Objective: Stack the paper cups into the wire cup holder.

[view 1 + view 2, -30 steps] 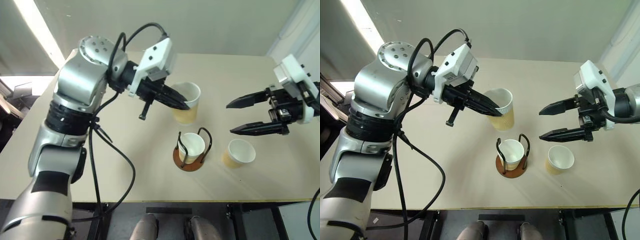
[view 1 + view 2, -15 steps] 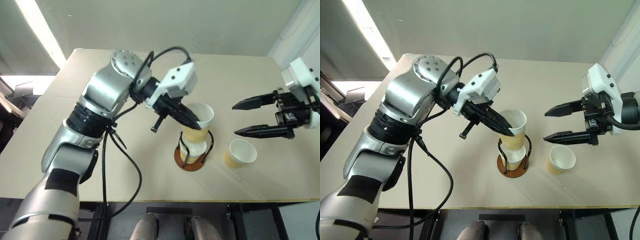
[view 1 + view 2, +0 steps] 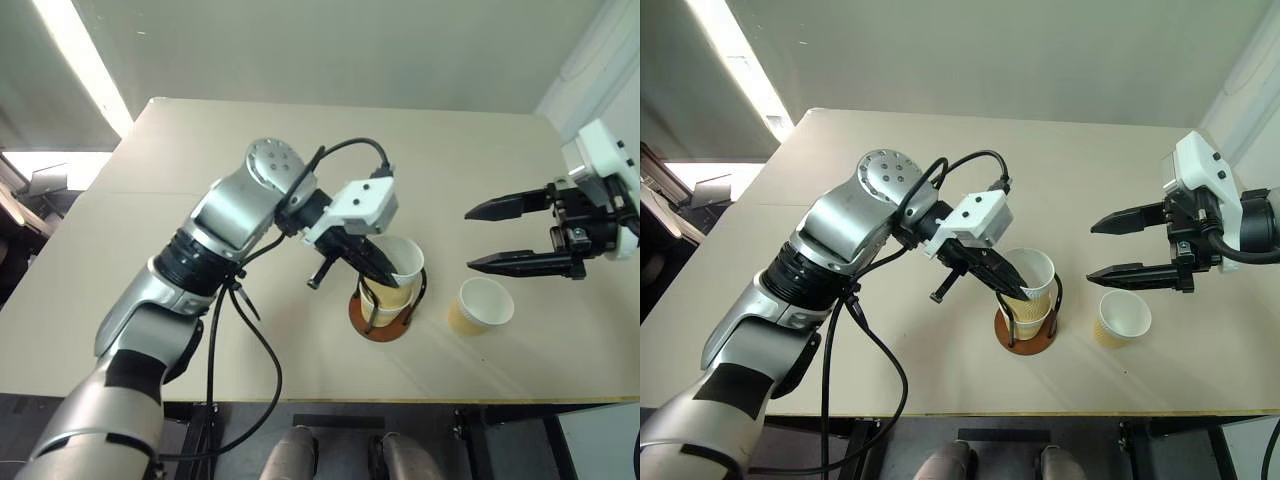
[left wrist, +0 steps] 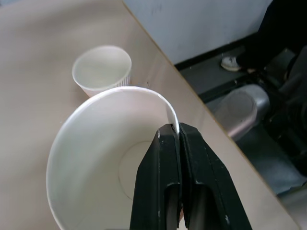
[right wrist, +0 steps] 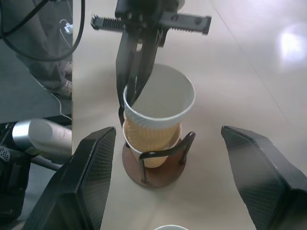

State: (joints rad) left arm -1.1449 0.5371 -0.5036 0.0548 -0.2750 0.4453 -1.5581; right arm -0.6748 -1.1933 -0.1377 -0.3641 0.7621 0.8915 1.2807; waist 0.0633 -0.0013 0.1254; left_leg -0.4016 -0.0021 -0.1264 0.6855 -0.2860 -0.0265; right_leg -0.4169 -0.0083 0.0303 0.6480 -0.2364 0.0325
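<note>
While its two fingers pinch the rim of a paper cup [image 3: 1032, 272], the left end effector [image 3: 1012, 284] holds that cup nested partway into another cup [image 3: 1025, 318] seated in the wire cup holder [image 3: 1024, 338]. The right end effector [image 3: 1112, 247] hangs with fingers spread wide and empty, above a third cup [image 3: 1121, 317] standing on the table [image 3: 900, 360] just beside the holder.

Left gripper [image 3: 392, 274] angled down toward centre, fingers [image 4: 169, 158] pinched nearly together — right gripper [image 3: 478, 238] held level, jaws wide apart.
</note>
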